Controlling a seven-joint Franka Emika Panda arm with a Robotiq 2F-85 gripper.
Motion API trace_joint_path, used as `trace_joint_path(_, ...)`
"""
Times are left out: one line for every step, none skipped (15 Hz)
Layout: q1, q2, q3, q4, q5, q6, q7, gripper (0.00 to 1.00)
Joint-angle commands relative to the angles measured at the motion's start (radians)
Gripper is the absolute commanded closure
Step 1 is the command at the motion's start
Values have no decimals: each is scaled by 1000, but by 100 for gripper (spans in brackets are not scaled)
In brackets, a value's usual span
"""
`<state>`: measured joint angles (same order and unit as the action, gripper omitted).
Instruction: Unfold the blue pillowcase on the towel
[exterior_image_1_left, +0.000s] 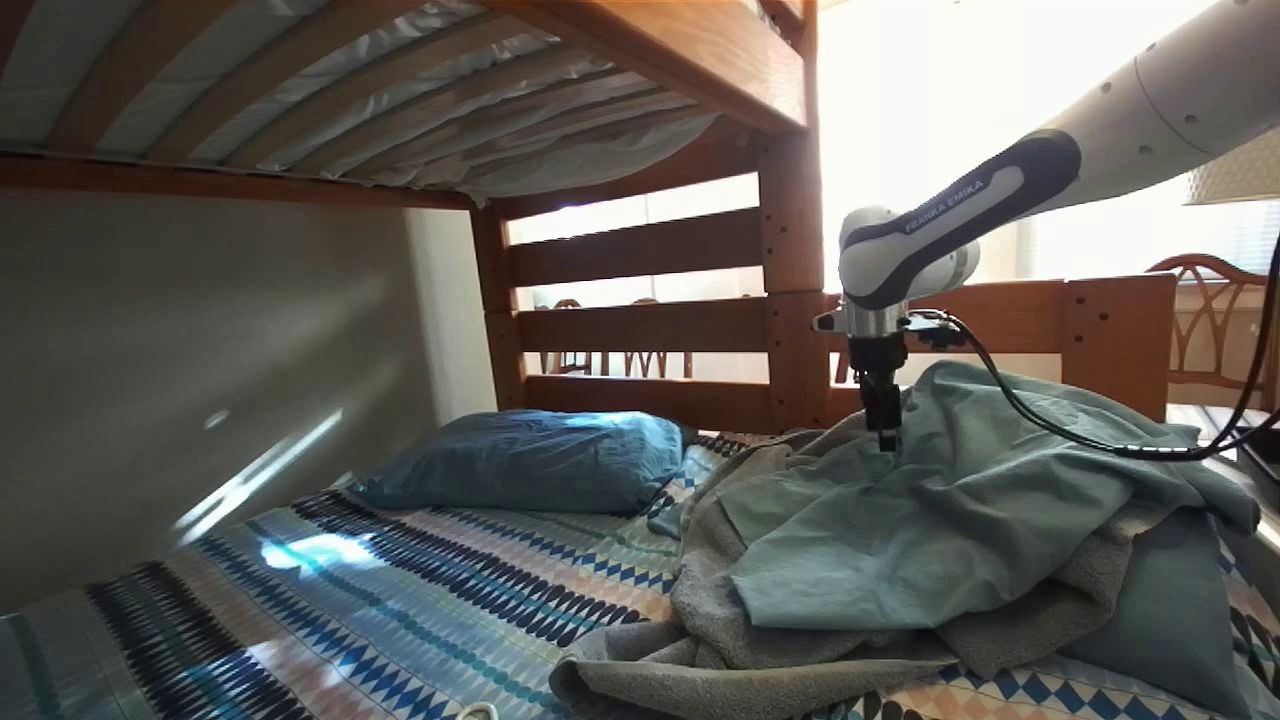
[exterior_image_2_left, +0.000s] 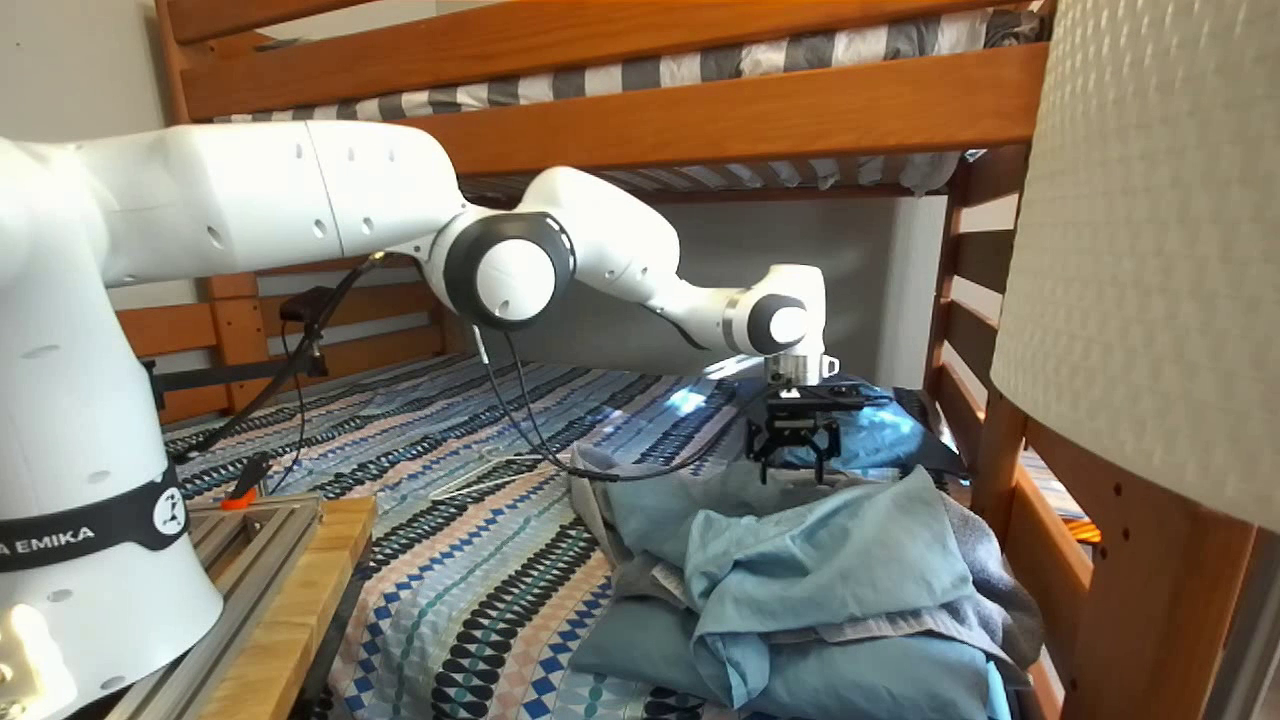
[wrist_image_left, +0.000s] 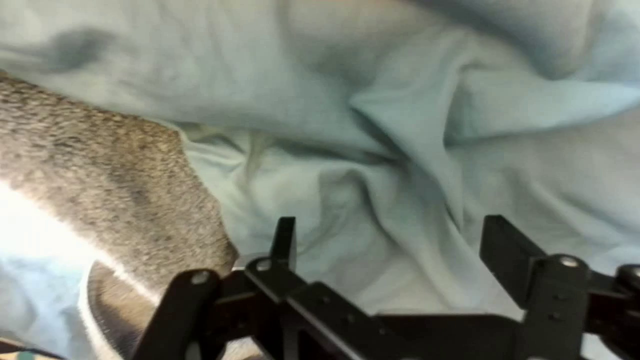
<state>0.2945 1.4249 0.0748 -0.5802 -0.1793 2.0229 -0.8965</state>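
- Okay, so the blue pillowcase (exterior_image_1_left: 930, 545) is right underneath the gripper (exterior_image_2_left: 792, 477), bunched up on the grey towel (exterior_image_1_left: 770, 685) and nowhere near flat.
- The gripper's spread wide and has hold of nothing: the wrist view shows loose cloth running straight through the gap between its fingers (wrist_image_left: 510, 260).
- Touching or just above? Can't tell from here. The tips look close to the fabric in both exterior views, that's all I'd swear to.
- The bit that matters imo: the bulk isn't centred under the gripper. In the wrist view it spreads ahead of the fingers and out past the right-hand one, while an edge stops just beside the left-hand one, where towel shows.
- Long axis: too crumpled to call one. But a ridge comes down between the fingers, crossing the line they'd close along, so I reckon a straight drop and squeeze catches it, no twist needed.
- Then I'd drag toward that towel side, away from the bulk, to open it out.
- My worry is a deep pinch nabbing towel as well, so go shallow.
- The plump blue pillow (exterior_image_1_left: 540, 465) is well apart from the gripper, so not in the way.
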Motion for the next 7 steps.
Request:
trace_joint_path(-6, -60, -5, -17, 19, 56, 160, 0)
trace_joint_path(-9, -73, -5, -20, 20, 70, 204, 0)
trace_joint_path(-14, -86, -3, -22, 22, 87, 246, 0)
trace_joint_path(-17, -95, -3, -24, 22, 109, 289, 0)
trace_joint_path(-10, -66, -1, 3, 1, 76, 220, 0)
trace_joint_path(-13, -75, -1, 3, 1, 86, 247, 0)
trace_joint_path(-15, -80, -1, 3, 1, 89, 262, 0)
